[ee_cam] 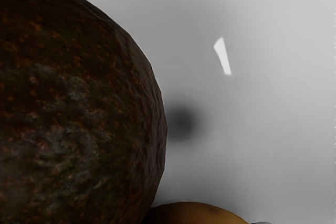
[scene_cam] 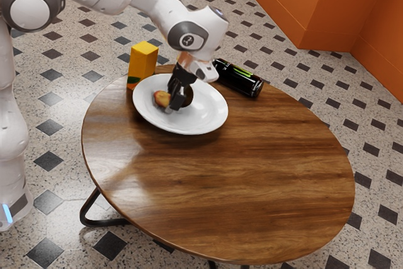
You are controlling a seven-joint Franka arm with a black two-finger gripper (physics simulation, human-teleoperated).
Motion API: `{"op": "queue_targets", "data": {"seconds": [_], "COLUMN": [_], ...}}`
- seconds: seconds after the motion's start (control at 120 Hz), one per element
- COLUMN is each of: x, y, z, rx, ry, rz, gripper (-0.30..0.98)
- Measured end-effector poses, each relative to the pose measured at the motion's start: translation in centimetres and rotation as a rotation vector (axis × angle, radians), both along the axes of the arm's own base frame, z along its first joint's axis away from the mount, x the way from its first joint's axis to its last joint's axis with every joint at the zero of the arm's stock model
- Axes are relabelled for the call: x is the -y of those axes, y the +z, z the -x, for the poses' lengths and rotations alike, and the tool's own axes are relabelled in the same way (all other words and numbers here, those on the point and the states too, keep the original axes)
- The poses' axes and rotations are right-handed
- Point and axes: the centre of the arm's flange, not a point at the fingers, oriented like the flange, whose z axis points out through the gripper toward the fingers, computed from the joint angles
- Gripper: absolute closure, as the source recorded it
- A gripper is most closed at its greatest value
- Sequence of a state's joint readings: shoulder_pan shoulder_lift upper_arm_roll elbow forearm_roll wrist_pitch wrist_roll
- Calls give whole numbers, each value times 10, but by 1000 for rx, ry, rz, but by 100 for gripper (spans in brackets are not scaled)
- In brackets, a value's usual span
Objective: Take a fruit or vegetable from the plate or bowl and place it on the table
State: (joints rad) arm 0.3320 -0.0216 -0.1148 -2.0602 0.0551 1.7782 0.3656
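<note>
1 dark fruit (ee_cam: 79,108), 1 red-yellow fruit (scene_cam: 162,99), on white plate (scene_cam: 204,116), long axes unclear, hand (scene_cam: 175,104) state unclear

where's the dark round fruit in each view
exterior view: the dark fruit sits on the white plate, partly hidden, toward the view's right of the red-and-yellow fruit
wrist view: the dark fruit looms large over the pale plate surface, next to a yellow-orange fruit
shared landmark: the white plate
</note>
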Motion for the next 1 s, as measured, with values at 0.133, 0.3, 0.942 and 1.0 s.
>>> {"op": "queue_targets", "data": {"seconds": [0.133,0.3,0.942,1.0], "x": [0,7,107,118], "y": [16,42,90,92], "z": [-8,-20,-126,-136], "rx": [30,69,150,164], "ry": [-1,-15,-217,-239], "rz": [-7,-15,41,46], "gripper": [40,44,48,48]}}
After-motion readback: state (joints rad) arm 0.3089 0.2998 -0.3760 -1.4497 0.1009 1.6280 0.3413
